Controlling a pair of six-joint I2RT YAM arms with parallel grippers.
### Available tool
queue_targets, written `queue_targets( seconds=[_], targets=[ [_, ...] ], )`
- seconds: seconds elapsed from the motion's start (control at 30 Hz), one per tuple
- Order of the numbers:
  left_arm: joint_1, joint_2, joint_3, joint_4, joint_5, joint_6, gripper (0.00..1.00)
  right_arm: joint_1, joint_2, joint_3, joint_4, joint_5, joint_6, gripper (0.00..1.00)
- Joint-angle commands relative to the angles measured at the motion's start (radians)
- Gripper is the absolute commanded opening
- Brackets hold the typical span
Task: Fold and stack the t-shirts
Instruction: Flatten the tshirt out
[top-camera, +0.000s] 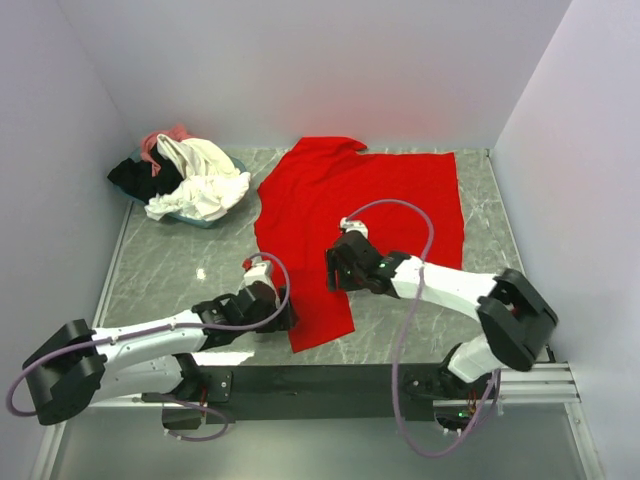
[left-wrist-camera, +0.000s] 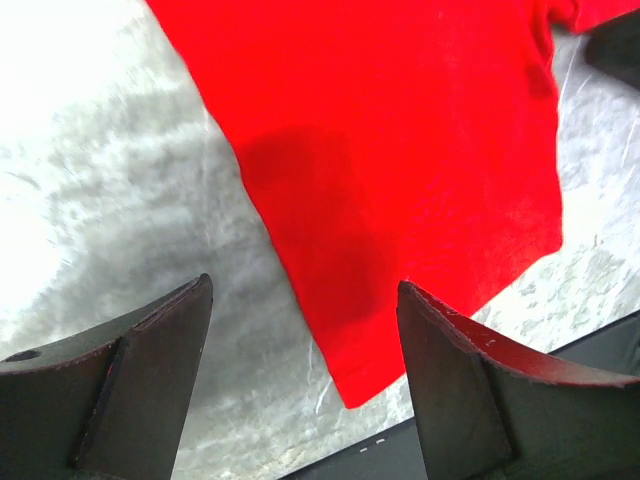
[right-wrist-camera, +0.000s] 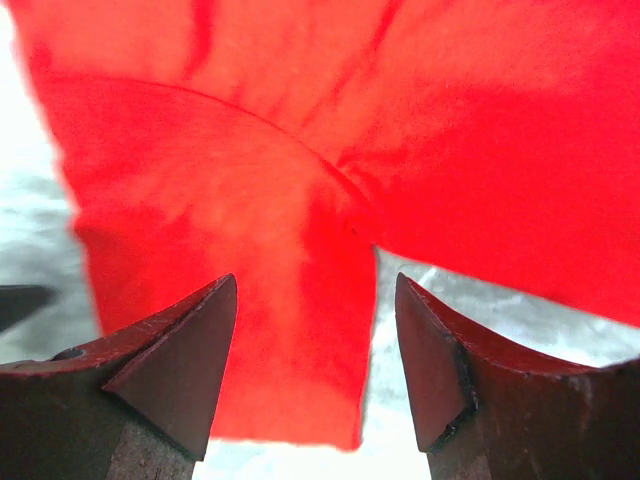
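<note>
The red t-shirt (top-camera: 370, 205) lies spread on the marble table, one sleeve reaching toward the near edge. My left gripper (top-camera: 283, 318) is open and empty, low over the sleeve's near left corner (left-wrist-camera: 360, 380). My right gripper (top-camera: 333, 268) is open and empty, over the sleeve where it joins the body (right-wrist-camera: 300, 330). The cream-white t-shirt (top-camera: 205, 178), black t-shirt (top-camera: 133, 180) and pink t-shirt (top-camera: 163, 140) lie bunched in a heap at the far left.
A teal-rimmed tray (top-camera: 205, 220) holds the heap of shirts. White walls enclose the table on the left, back and right. A black rail (top-camera: 330, 380) runs along the near edge between the arm bases.
</note>
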Motion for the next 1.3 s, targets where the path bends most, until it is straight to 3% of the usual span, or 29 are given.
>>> queue_targets(
  seconds=[0.0,0.37,0.57,0.73,0.77,0.97,1.27],
  targets=[
    [-0.043,0.019,0.03,0.007,-0.059,-0.05,0.8,0.007,-0.112,-0.01,-0.04,0.038,0.022,0.72],
    [-0.132,0.137,0.08,0.002,-0.099,-0.095,0.79,0.005,-0.405,-0.076,-0.119,0.121,0.042,0.74],
    [-0.172,0.213,0.117,-0.029,-0.139,-0.116,0.71,0.007,-0.516,-0.104,-0.15,0.164,0.051,0.76],
    [-0.183,0.283,0.165,-0.096,-0.19,-0.13,0.49,0.007,-0.58,-0.124,-0.153,0.167,0.057,0.76],
    [-0.183,0.3,0.168,-0.105,-0.196,-0.13,0.39,0.007,-0.585,-0.125,-0.153,0.167,0.058,0.76],
    [-0.185,0.332,0.192,-0.139,-0.222,-0.115,0.01,0.004,-0.591,-0.147,-0.138,0.17,0.055,0.77],
    [-0.185,0.176,0.223,-0.223,-0.288,-0.091,0.01,-0.019,-0.565,-0.188,-0.116,0.176,0.045,0.79]
  ],
)
